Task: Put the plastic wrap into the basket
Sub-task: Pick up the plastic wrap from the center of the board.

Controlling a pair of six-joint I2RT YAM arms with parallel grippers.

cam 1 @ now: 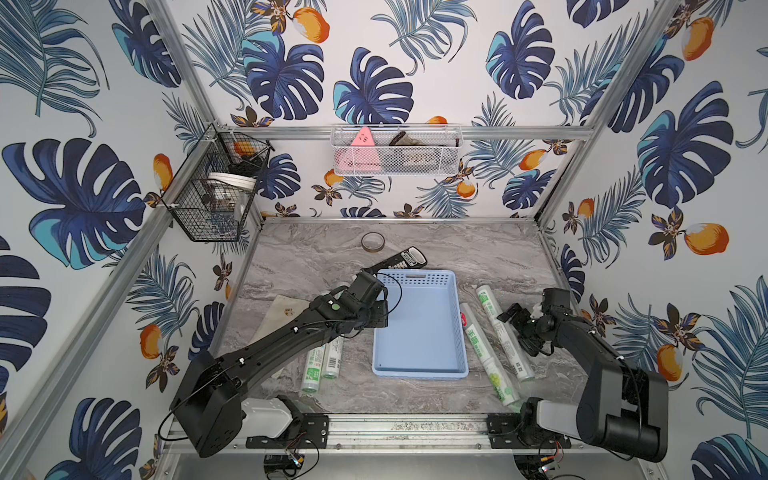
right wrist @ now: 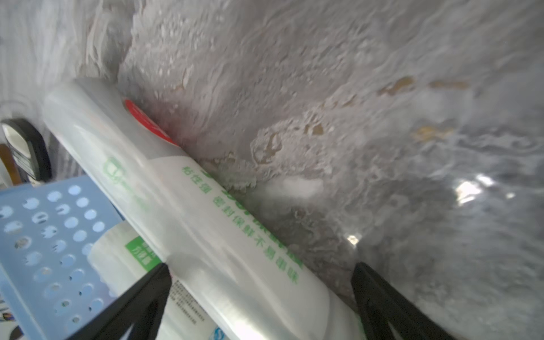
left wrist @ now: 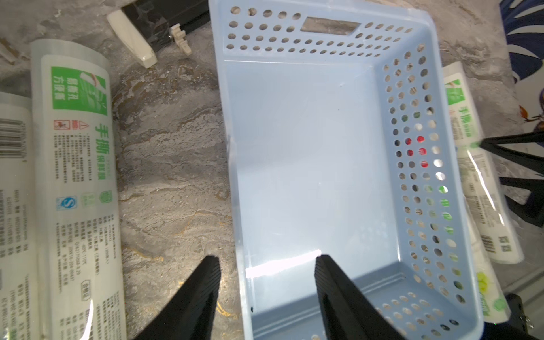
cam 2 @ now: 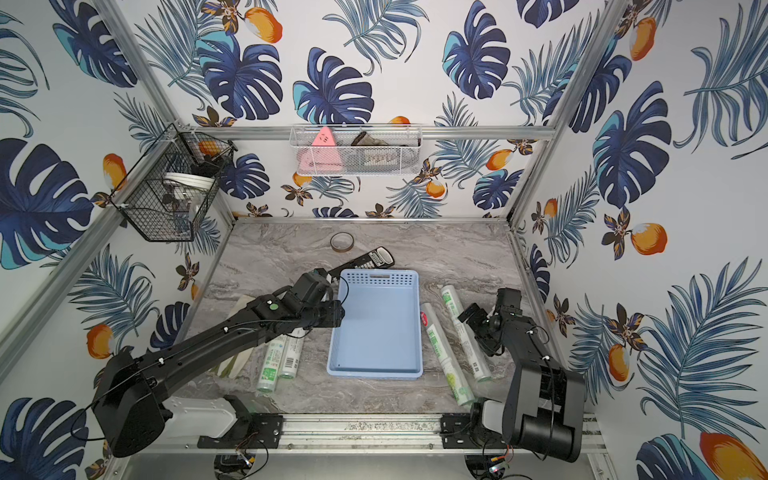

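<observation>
**A:** In both top views, where is the wrap?

**B:** None of it is in the basket [cam 1: 419,332] yet. Two rolls [cam 1: 312,372] lie side by side on the counter [cam 1: 478,249] at the basket's 9 o'clock. Two more rolls [cam 1: 478,345] lie at its 3 o'clock.

**A:** And the left wrist view?

**B:** The left pincer [left wrist: 266,257] is spread and holds nothing. One finger is outside the basket's side wall and the other is over its bare floor. If it shuts or swings there, I think it would drag the basket askew.

**A:** The right wrist view?

**B:** The right pincer [right wrist: 262,264] is spread wide astride one roll and is not pinching it. A second roll lies right against the first, so a finger may land on it or nudge it. The film looks slick, so an off-centre pinch could let the roll tip. The roll is about as long as the basket, so carried askew it could catch on the rim.
</observation>
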